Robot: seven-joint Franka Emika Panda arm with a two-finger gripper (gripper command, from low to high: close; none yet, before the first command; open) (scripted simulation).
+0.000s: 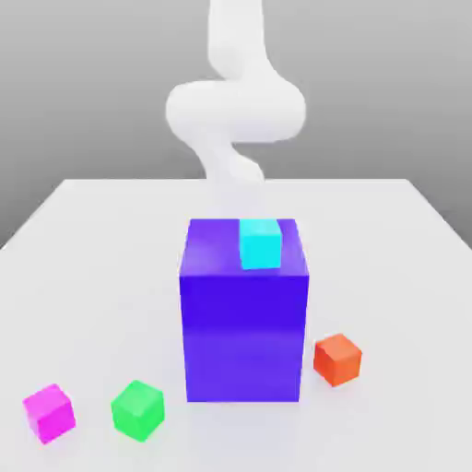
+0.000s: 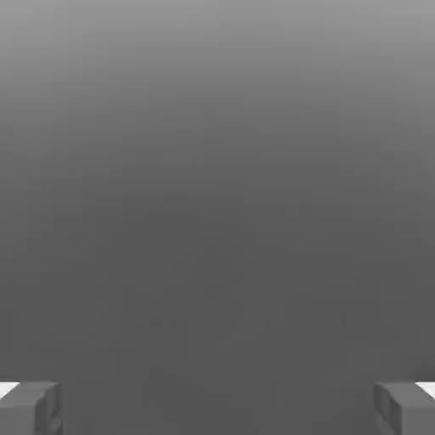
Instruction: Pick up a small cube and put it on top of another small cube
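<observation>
The blue block [image 1: 244,336] stands upright on the white table [image 1: 387,277] at the center of the frame, supporting the cyan cube [image 1: 261,245] on its top face; the orange-red cube [image 1: 337,359] sits at lower right.

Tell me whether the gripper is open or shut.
Open: in the hand view the gripper's jaws stand wide apart, one at each side, with nothing between them.

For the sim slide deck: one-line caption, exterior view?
Magenta cube and green cube on the table, unstacked; cyan cube atop the blue block.
</observation>
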